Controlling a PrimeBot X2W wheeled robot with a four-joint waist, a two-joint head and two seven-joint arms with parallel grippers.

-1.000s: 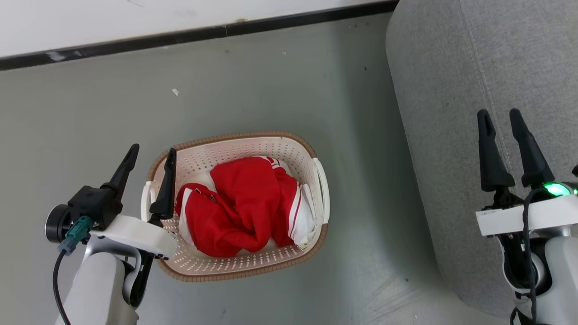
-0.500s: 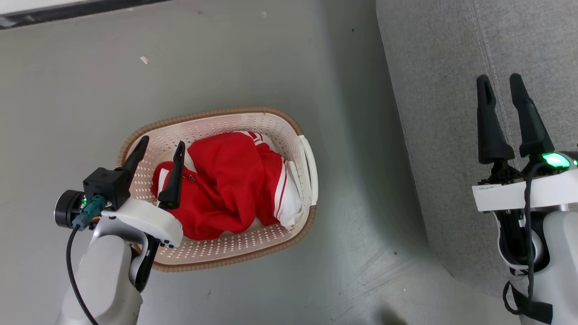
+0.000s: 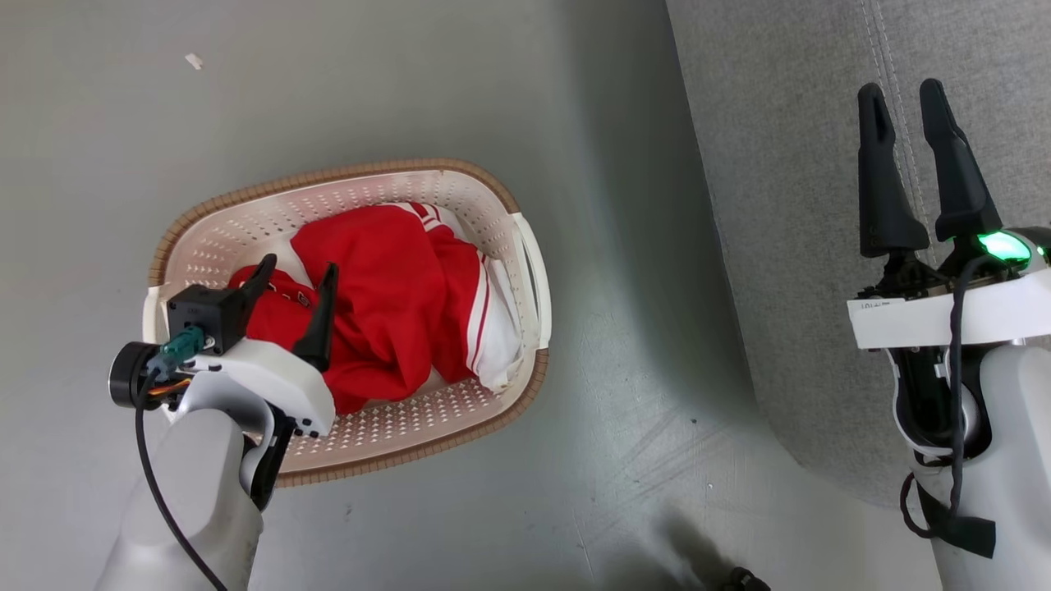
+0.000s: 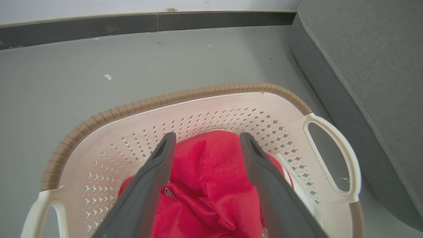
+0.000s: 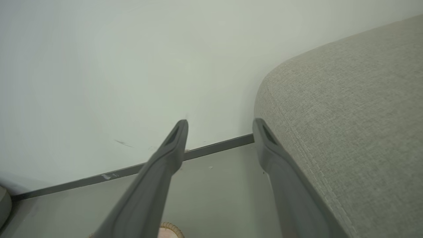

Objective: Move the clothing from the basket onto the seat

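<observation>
Since the earlier frame, the left gripper (image 3: pixel 299 267) has advanced from the left rim of the basket (image 3: pixel 328 174) to a position over the clothing (image 3: pixel 386 287); the camera has also shifted. The fingers stand well apart and empty above the red heap, centre-left of the head view. The right gripper (image 3: pixel 901 86), wide open and empty, hangs over the seat (image 3: pixel 788 205) at right. Risk: a shallow closure may pinch one thin fold, which slips. A deep closure may snag the perforated wall and drag the basket.

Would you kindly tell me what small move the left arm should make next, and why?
Probably lower the left gripper slightly and close it on the clothing: its jaws stand open over the red heap, which lies in the basket, not yet on the seat.
</observation>
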